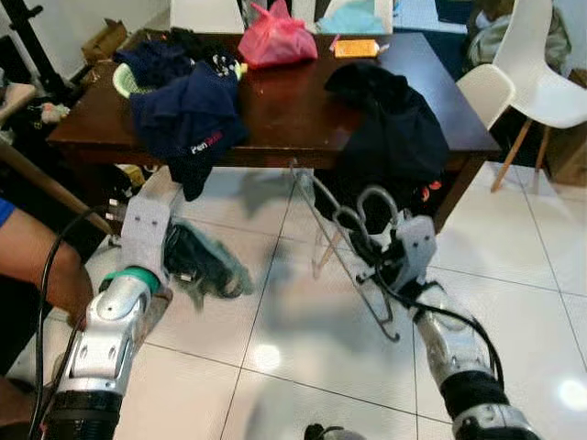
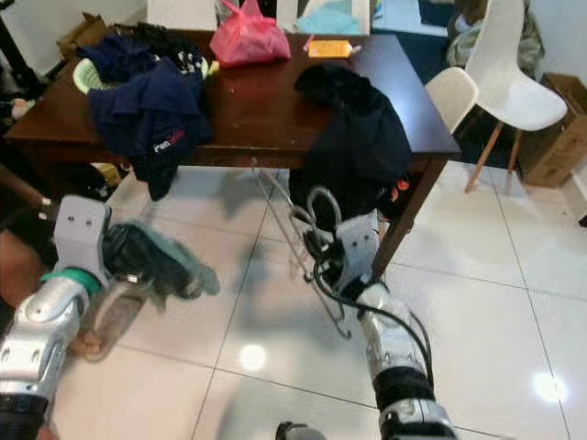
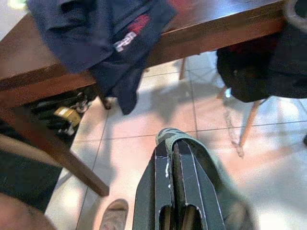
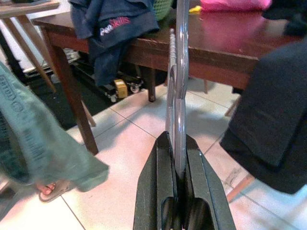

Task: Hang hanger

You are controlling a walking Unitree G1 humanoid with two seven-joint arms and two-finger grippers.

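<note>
My right gripper (image 1: 370,263) is shut on a silver wire hanger (image 1: 332,240), held low in front of the table with its hook (image 1: 374,198) up. In the right wrist view the hanger wire (image 4: 179,72) rises from between the shut fingers (image 4: 160,158). My left gripper (image 1: 176,259) is shut on a grey-green garment (image 1: 209,266) that droops over the floor. That garment (image 3: 225,191) wraps the closed fingers (image 3: 163,167) in the left wrist view, and it also hangs at the side of the right wrist view (image 4: 33,143).
A dark wooden table (image 1: 293,110) stands ahead with navy clothes (image 1: 188,115), a black garment (image 1: 390,124) draped over its edge and a pink bag (image 1: 275,38). White chairs (image 1: 537,73) stand at the right. A person's arm (image 1: 37,266) and sandalled foot (image 2: 105,321) are at the left.
</note>
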